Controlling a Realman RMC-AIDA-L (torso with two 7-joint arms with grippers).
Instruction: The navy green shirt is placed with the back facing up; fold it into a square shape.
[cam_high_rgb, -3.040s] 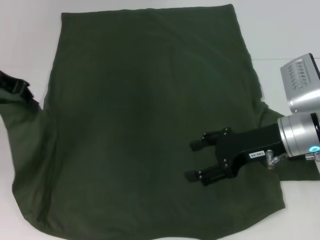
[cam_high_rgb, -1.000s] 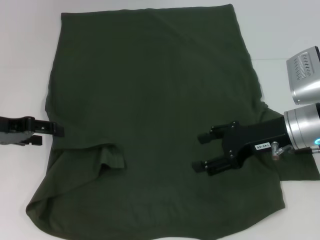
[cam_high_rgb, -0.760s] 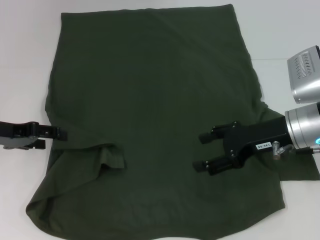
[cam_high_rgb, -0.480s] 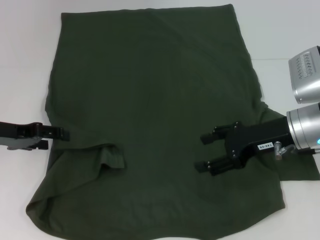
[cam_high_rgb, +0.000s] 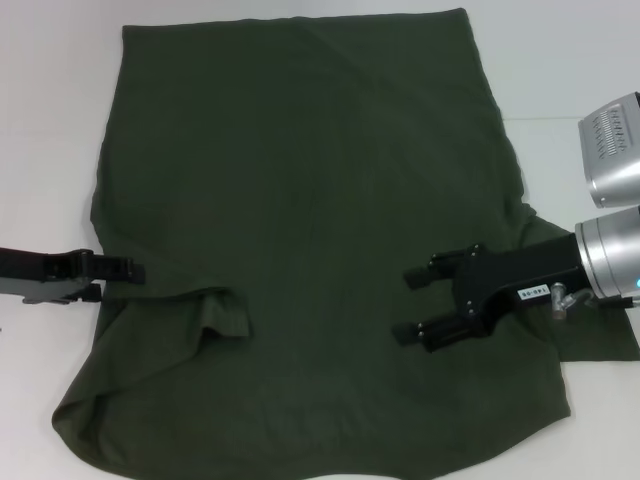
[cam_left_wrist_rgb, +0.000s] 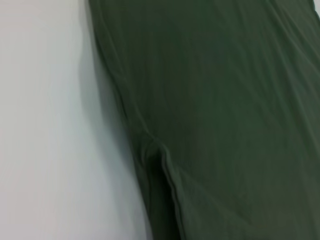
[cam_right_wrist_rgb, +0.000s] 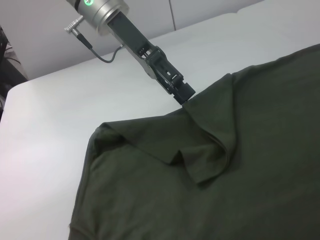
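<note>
The shirt (cam_high_rgb: 300, 250) lies spread, plain side up, over most of the white surface (cam_high_rgb: 50, 120), its left sleeve folded in onto the body in a small flap (cam_high_rgb: 225, 320). The left gripper (cam_high_rgb: 125, 270) reaches in low at the shirt's left edge, tips touching the cloth; it is open and grips nothing. The right gripper (cam_high_rgb: 412, 302) hovers released over the shirt's right side.

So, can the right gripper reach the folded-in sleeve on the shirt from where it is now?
Probably yes. The right gripper hangs open over the shirt, and only flat cloth lies between it and the folded-in sleeve.
</note>
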